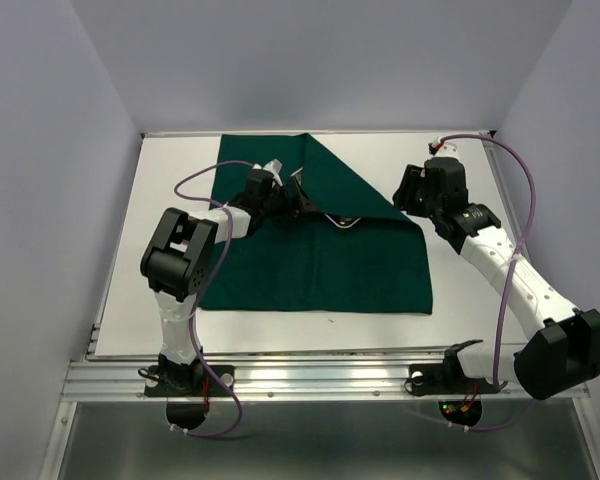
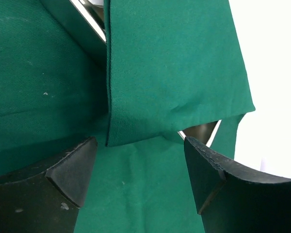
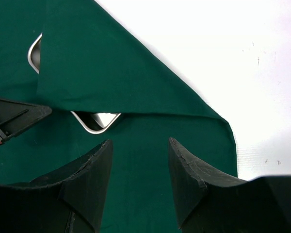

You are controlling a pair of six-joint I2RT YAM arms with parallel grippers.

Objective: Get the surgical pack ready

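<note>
Drape lies on the table with its near half flat, while farther back one corner is folded over as a flap covering the tray, of which only steel corners show. Left gripper hovers at the flap's edge with fingers apart and empty; right gripper is likewise spread and empty, over the drape's right side. Probable fault: a pinch taken too deep catches both cloth layers or the tray rim, dragging the tray and undoing the fold.
</note>
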